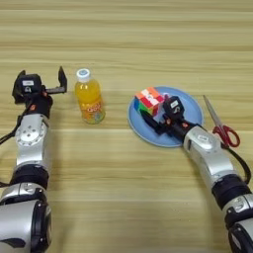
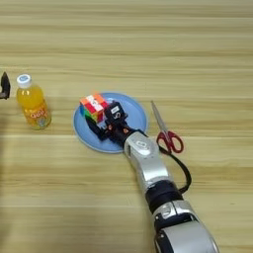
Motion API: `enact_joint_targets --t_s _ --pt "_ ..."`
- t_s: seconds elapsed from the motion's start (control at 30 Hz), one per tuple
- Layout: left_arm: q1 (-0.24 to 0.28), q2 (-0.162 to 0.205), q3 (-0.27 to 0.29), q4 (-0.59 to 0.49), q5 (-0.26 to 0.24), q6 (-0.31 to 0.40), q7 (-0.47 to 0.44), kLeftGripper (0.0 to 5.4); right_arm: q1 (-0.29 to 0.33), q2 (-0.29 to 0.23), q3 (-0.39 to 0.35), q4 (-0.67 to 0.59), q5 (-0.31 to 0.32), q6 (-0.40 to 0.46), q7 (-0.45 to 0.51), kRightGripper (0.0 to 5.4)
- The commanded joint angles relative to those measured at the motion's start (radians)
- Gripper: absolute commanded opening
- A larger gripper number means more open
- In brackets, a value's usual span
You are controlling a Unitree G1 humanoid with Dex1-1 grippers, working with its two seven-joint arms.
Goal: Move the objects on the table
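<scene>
The puzzle cube (image 1: 149,100) sat on the left part of a blue plate (image 1: 190,101), tilted slightly. The right gripper (image 1: 154,116) lay over the plate against the cube's near side, one black finger (image 1: 148,120) along the plate below the cube; whether its fingers clasped the cube could not be determined. Red-handled scissors (image 1: 221,125) lay just right of the plate, blades closed and pointing away. The orange-juice bottle (image 1: 89,99) stood upright on the table (image 1: 128,39), well left of the plate. The left gripper (image 1: 55,84) rested just left of the bottle, fingers spread apart, holding nothing and clear of the bottle.
</scene>
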Motion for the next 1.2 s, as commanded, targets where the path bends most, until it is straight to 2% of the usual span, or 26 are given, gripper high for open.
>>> enact_joint_targets --t_s 0.03,0.17,0.37,0.57,0.8,0.97,1.2 --pt "0.006 -0.004 -0.005 -0.013 0.014 0.003 0.010 5.40 0.013 -0.003 -0.010 -0.033 0.014 0.015 -0.001 3.34" --pt "0.007 -0.005 -0.007 -0.014 0.015 0.003 0.012 5.40 0.024 -0.008 -0.018 -0.071 0.022 0.020 -0.002 3.34" --pt "0.009 -0.009 -0.012 -0.024 0.018 0.005 0.019 5.40 0.061 -0.039 -0.067 -0.208 0.050 0.049 -0.035 3.34" --pt "0.012 -0.014 -0.018 -0.032 0.021 0.007 0.028 5.40 0.088 -0.103 -0.148 -0.327 0.055 0.092 -0.113 3.34" --pt "0.020 -0.019 -0.028 -0.048 0.022 0.011 0.039 5.40 0.144 -0.204 -0.255 -0.441 0.071 0.168 -0.170 3.34" --pt "0.023 -0.023 -0.033 -0.058 0.025 0.015 0.047 5.40 0.162 -0.247 -0.310 -0.437 0.075 0.198 -0.205 3.34" --pt "0.025 -0.029 -0.031 -0.064 0.034 0.016 0.052 5.40 0.131 -0.284 -0.363 -0.293 0.056 0.206 -0.282 3.34"
